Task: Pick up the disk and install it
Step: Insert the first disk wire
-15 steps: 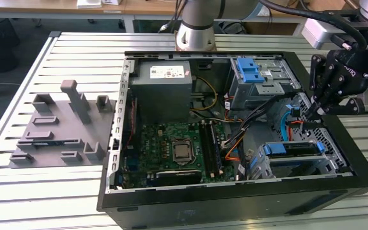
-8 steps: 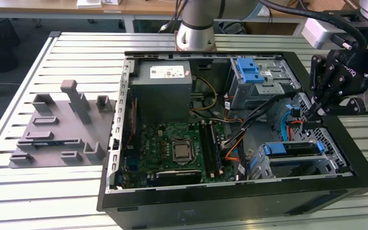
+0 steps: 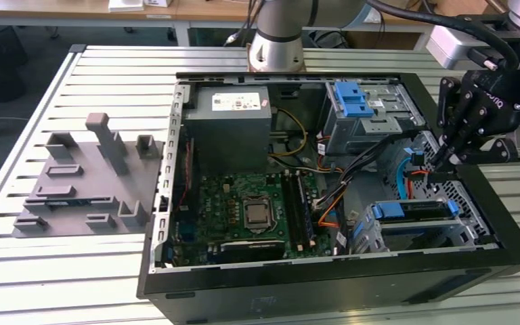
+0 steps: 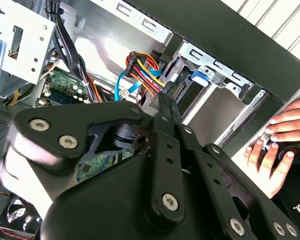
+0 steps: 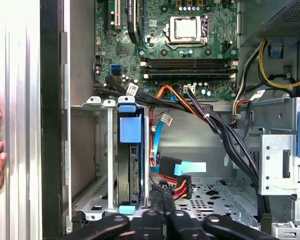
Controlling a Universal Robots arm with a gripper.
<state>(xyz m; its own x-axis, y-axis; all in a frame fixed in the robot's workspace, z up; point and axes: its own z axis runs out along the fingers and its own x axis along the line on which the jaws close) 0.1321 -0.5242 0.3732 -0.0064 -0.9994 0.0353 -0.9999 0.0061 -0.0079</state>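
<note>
Claw [image 5: 159,204] closed on nothing, just beside the blue-framed disk [image 5: 129,165] seated in its cage [image 5: 109,150].

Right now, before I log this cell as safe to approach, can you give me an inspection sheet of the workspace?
Surface: slatted metal table carrying the open computer case.
Job's things: the disk stands in the drive cage, with its blue carrier around it.
Clutter: grey fixture block on the table, to the exterior view's left of the case.
Grippers: the gripper is shut, holds nothing, and sits up at the rim of the case beside the cage.
Cables: coloured power leads and a blue data cable lie loose beside the disk.
Surroundings: a person's hand rests outside the case wall.
</note>
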